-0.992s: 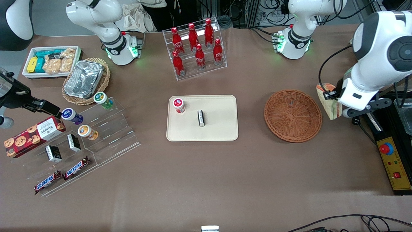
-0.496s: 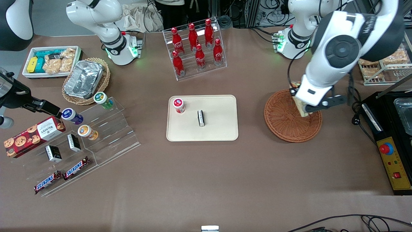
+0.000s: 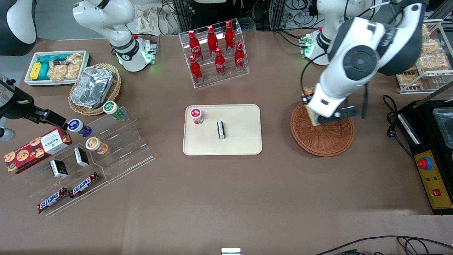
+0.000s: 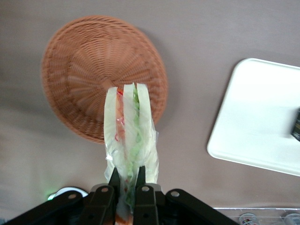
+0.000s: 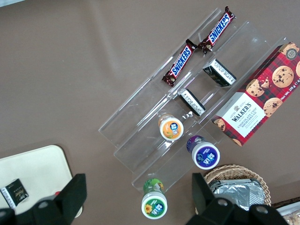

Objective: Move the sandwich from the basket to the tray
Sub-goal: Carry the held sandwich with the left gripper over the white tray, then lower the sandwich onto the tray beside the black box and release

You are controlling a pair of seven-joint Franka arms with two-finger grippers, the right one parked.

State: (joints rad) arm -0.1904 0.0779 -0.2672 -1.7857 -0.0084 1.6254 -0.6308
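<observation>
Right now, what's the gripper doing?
Gripper: shut on the sandwich, held above the basket.

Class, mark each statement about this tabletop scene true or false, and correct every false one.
1. The gripper is shut on the sandwich. True.
2. The sandwich lies on the tray. False: it hangs above the basket, clear of the tray.
3. The tray holds a red-lidded jar and a small black box. True.
4. The basket holds a foil container. False: the basket is empty.
</observation>
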